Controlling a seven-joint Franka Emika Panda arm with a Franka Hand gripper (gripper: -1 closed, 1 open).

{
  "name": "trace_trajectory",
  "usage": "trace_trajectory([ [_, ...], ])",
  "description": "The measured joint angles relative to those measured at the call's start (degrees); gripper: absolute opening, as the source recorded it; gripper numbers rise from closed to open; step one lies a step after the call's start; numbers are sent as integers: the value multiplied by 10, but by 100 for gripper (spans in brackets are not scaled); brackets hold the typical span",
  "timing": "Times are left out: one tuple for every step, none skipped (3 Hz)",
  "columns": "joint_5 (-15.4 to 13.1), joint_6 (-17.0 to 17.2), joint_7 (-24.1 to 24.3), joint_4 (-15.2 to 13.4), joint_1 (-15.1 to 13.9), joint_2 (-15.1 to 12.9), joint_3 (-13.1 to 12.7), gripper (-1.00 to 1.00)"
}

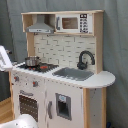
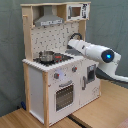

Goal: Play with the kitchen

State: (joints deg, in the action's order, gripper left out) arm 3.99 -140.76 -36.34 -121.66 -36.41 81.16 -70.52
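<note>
Kitchen (image 2: 55, 75) stands on the wooden floor, with the arm (image 2: 92, 50) reaching in from 3 o'clock toward the hob, where a small pot (image 2: 46, 55) sits. The end effector is spread. Judging by this approach, the next move calls for easing closer to the pot.

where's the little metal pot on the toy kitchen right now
The pot sits on the hob under the grey hood, at the first exterior view's left of the sink; the second exterior view shows it likewise.

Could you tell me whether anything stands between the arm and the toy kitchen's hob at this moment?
Nothing visible does. In the second exterior view the arm reaches over the counter of the kitchen from the second exterior view's right, with the pot on the hob beyond it. The gripper itself is in view.
</note>
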Motion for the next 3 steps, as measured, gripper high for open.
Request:
trace_trajectory([
  [20,21,17,41,-43,-18,-1,100],
  [46,47,23,87,-85,-38,-4,100],
  [70,75,25,126,-114,-54,-9,100],
])
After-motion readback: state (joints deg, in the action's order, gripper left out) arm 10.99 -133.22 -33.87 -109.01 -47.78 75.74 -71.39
